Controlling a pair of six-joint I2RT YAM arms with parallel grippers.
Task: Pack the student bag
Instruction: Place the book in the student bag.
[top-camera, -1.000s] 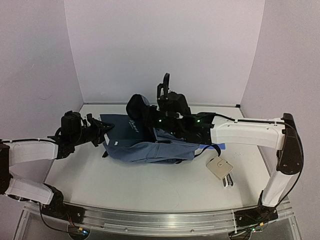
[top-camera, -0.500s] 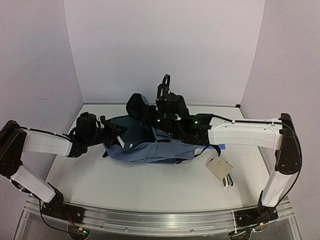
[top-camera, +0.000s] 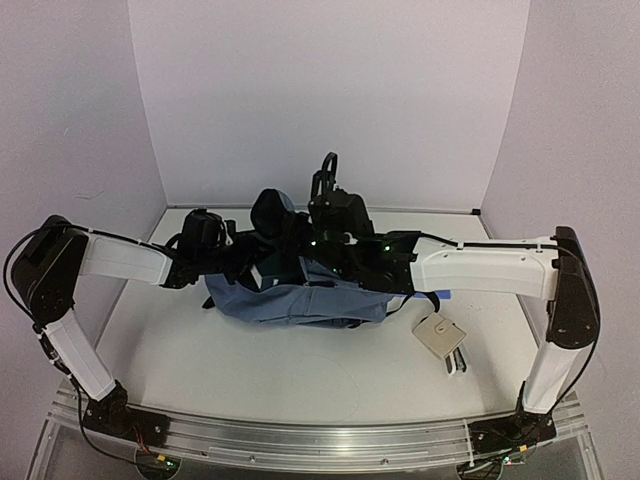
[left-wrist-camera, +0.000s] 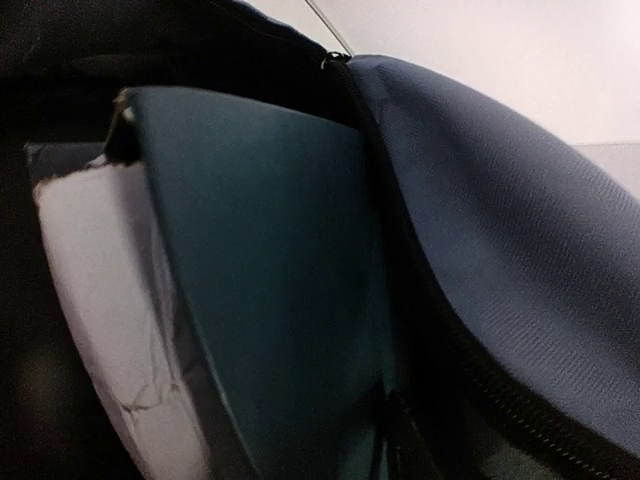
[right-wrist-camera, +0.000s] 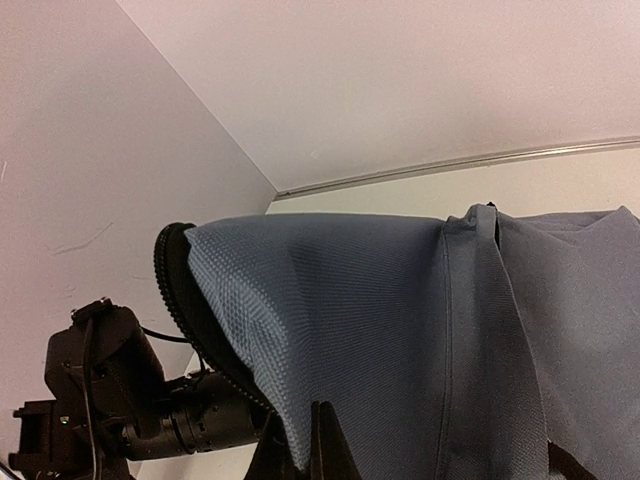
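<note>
The slate-blue student bag (top-camera: 300, 305) lies mid-table with its opening facing left. My right gripper (top-camera: 298, 236) is shut on the bag's upper flap and holds it lifted; in the right wrist view its fingertips (right-wrist-camera: 320, 445) pinch the blue fabric (right-wrist-camera: 380, 320). My left gripper (top-camera: 248, 266) is at the bag's mouth, opening on a dark teal book (top-camera: 272, 268) that is mostly inside the opening. In the left wrist view the book's cover (left-wrist-camera: 270, 280) and white page edge (left-wrist-camera: 110, 300) fill the frame, with bag fabric (left-wrist-camera: 520, 250) and its zipper to the right. The left fingers are hidden.
A small beige flat item (top-camera: 439, 336) lies right of the bag, on a black-and-white object (top-camera: 457, 361). A strip of bright-blue notebook (top-camera: 443, 293) shows under the right arm. My left arm (right-wrist-camera: 100, 420) appears in the right wrist view. Walls close in on three sides.
My left gripper has moved right with the teal book, pushing it from outside the bag into the opening. My right gripper keeps the flap lifted, barely moving.
</note>
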